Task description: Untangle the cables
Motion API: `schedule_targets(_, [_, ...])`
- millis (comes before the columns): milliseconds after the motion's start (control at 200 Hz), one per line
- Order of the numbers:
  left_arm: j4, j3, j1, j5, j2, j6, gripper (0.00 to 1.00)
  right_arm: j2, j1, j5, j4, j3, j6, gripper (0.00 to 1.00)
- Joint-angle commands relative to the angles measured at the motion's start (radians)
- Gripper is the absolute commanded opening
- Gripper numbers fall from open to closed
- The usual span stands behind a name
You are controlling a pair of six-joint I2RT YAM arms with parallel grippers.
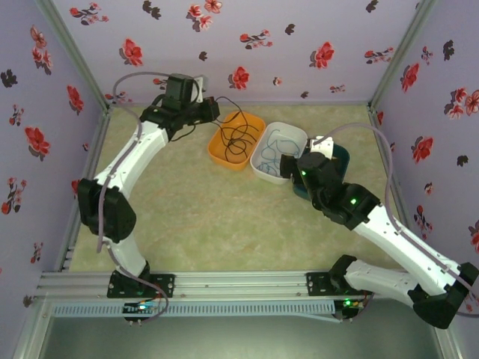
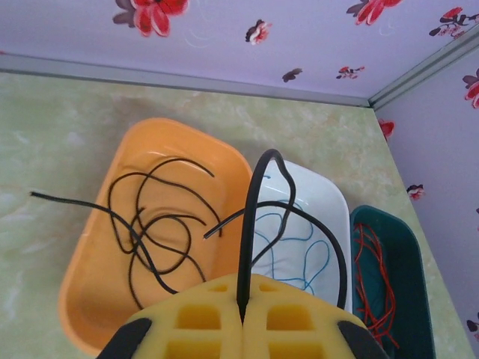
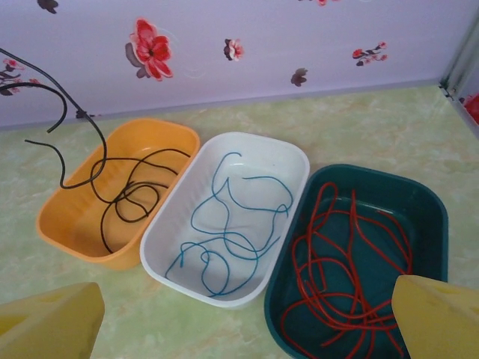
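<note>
The black cable (image 2: 248, 232) lies mostly coiled in the orange tray (image 2: 90, 269), left of centre in the left wrist view. A middle part rises straight up into the left end effector (image 2: 243, 318), clenched on it at the bottom edge. A loop arcs right, across the white tray (image 2: 329, 202). The right end effector (image 3: 243, 321) gapes empty. The left arm is plainly nearer.

Light is soft, even and fairly bright in all views, falling from above; shadows are faint. The overhead picture is hazy, low in contrast, and dimmer along its bottom edge. At the bottom of its wrist view the left gripper (image 2: 243, 321) is blurred; the right gripper (image 3: 241, 321) blurs in its lower corners. The white tray (image 3: 168, 206) beyond is sharp.
</note>
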Motion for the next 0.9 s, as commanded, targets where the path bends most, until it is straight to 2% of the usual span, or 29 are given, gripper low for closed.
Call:
schedule_targets(0, [0.032,0.054,-0.027,0.025,0.048,-0.053,0.0,-0.028,-0.012,0.041,-0.034,0.028,0.028,0.99])
schedule_targets(445, [0.059,0.048,-0.045,0.057,0.155,-0.113,0.0,-0.034,-0.029,0.019,-0.038,0.004,0.047,0.99])
schedule_targets(895, [0.087,-0.037,0.036,0.094,0.187,-0.154,0.0,-0.029,-0.043,0.001,-0.035,-0.009,0.06,0.99])
